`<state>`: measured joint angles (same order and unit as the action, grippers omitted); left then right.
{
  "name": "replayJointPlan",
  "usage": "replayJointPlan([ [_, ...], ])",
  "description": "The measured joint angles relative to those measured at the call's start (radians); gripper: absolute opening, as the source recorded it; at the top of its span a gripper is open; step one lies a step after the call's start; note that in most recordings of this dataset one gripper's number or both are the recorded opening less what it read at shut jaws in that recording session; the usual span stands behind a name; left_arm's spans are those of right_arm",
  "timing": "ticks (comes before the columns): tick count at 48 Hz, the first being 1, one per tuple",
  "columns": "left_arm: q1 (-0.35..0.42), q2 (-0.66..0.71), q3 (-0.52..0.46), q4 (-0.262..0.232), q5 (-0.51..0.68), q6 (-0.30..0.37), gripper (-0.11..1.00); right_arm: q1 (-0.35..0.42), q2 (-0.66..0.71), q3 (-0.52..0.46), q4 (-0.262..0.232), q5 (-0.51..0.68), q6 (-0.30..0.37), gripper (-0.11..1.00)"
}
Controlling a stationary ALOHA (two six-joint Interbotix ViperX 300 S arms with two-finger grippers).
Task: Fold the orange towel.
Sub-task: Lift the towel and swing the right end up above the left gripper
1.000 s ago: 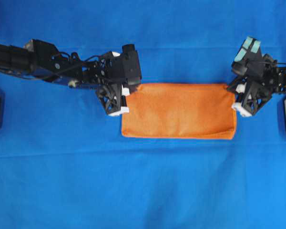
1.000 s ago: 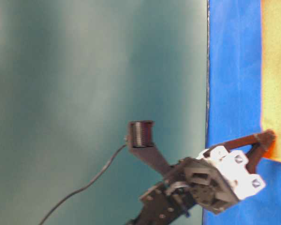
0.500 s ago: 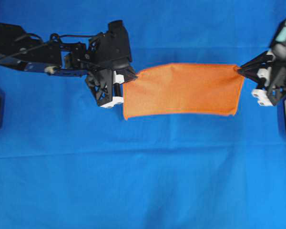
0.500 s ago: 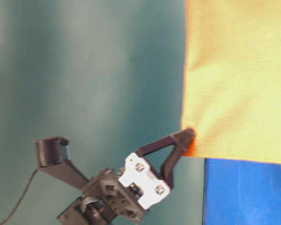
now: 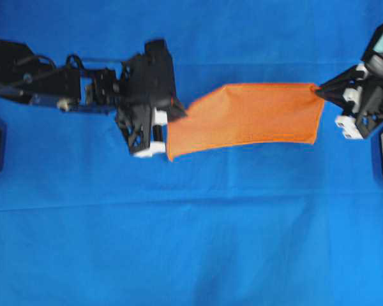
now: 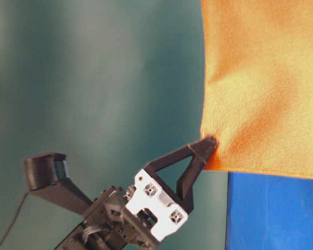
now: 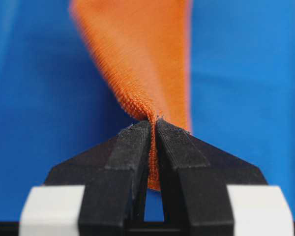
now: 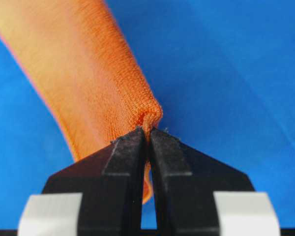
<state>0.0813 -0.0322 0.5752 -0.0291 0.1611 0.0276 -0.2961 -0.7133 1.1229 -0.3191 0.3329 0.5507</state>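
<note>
The towel (image 5: 246, 119) hangs in the air over the blue cloth (image 5: 191, 242), stretched between two grippers. The left gripper (image 5: 177, 109) pinches one top corner with its fingers (image 7: 132, 147) pressed tight. The right gripper (image 5: 320, 92) pinches the other corner the same way

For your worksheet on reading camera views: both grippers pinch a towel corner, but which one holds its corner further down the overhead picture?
The left gripper: its corner of the orange towel sits lower in the overhead picture than the corner in the right gripper.
</note>
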Motion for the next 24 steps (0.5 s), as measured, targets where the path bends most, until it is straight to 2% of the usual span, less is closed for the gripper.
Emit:
replayJointPlan([
  [13,-0.114,0.046,-0.015,0.0,-0.158,0.002,0.02,-0.14,0.192,-0.089,-0.089,-0.13,-0.005,0.03],
  [24,-0.16,0.126,-0.097,0.0,-0.192,0.014,0.02,-0.195,0.39,-0.23,-0.143,-0.225,-0.009,0.03],
])
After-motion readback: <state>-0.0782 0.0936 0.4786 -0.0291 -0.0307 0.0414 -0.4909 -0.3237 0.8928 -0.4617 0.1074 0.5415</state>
